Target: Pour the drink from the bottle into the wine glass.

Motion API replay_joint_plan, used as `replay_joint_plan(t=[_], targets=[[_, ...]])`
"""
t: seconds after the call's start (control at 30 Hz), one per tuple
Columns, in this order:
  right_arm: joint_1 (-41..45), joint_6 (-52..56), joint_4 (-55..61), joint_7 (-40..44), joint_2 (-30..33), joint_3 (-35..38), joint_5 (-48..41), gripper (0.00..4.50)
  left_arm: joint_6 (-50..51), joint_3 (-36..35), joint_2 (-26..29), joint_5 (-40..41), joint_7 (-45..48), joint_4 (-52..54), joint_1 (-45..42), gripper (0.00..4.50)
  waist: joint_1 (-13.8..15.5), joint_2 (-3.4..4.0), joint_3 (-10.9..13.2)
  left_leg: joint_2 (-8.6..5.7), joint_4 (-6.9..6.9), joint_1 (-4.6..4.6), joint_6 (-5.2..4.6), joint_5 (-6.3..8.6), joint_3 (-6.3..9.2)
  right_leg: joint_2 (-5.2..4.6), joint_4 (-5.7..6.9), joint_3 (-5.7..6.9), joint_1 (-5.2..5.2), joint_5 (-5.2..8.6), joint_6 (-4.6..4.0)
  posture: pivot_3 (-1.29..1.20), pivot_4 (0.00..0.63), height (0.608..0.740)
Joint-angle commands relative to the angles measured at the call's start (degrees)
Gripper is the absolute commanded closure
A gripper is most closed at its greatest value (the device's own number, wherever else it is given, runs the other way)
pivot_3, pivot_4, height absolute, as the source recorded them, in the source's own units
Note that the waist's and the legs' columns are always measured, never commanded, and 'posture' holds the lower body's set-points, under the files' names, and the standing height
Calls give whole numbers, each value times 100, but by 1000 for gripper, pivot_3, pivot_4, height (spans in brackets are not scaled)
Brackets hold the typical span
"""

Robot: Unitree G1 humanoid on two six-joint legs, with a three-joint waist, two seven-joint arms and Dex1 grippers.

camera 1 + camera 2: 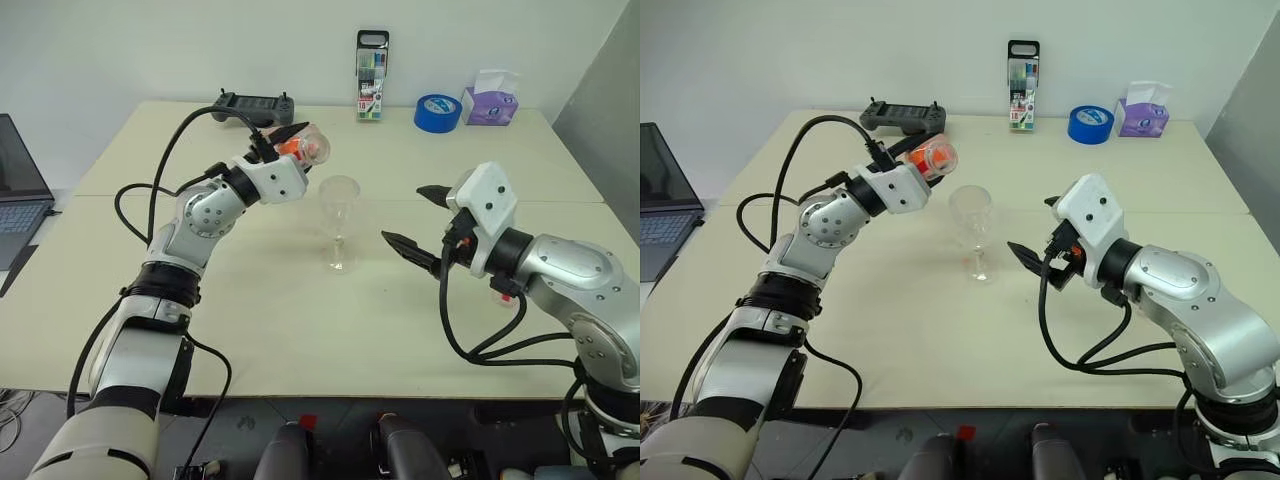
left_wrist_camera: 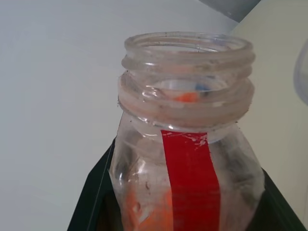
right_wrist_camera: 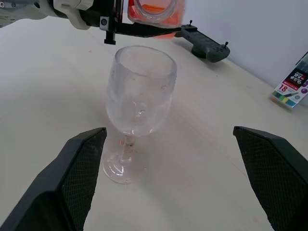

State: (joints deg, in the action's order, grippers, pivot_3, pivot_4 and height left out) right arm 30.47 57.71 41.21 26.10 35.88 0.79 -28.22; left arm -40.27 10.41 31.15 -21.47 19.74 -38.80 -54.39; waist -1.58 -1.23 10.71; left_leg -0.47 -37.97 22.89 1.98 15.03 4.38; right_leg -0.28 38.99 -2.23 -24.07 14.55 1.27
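My left gripper [image 1: 298, 142] is shut on the bottle [image 1: 306, 147], a small clear plastic one with a red label strip [image 2: 190, 183]. The bottle is tipped over, its uncapped mouth [image 2: 187, 48] pointing toward the wine glass [image 1: 340, 215] from up and to the left of the rim. Orange drink [image 3: 155, 8] sits inside the bottle. The clear stemmed glass stands upright on the table, and its bowl [image 3: 140, 91] looks empty. My right gripper [image 1: 403, 213] is open just right of the glass, with its fingers apart from it.
At the back of the cream table [image 1: 300, 330] lie a black controller [image 1: 253, 104], an upright case of markers [image 1: 371, 75], a blue tape roll [image 1: 437, 112] and a purple tissue box [image 1: 489, 100]. A laptop [image 1: 20, 190] sits at the far left.
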Motion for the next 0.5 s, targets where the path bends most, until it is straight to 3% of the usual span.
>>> replay_joint_plan(t=[0.03,0.5], targets=[[182,-107,86,-7,35,88,-11,0,-228,70,103,-202,-169,99,-258,2808,-1,0,0,0,0,0,0,0,0,0,0,0,0,0,0,0,150,740],[253,-82,39,1,31,94,-41,0,-406,279,280,-855,-543,-34,-504,2808,-3,0,0,1,0,0,0,0,1,1,2,2,-1,0,0,0,150,740]])
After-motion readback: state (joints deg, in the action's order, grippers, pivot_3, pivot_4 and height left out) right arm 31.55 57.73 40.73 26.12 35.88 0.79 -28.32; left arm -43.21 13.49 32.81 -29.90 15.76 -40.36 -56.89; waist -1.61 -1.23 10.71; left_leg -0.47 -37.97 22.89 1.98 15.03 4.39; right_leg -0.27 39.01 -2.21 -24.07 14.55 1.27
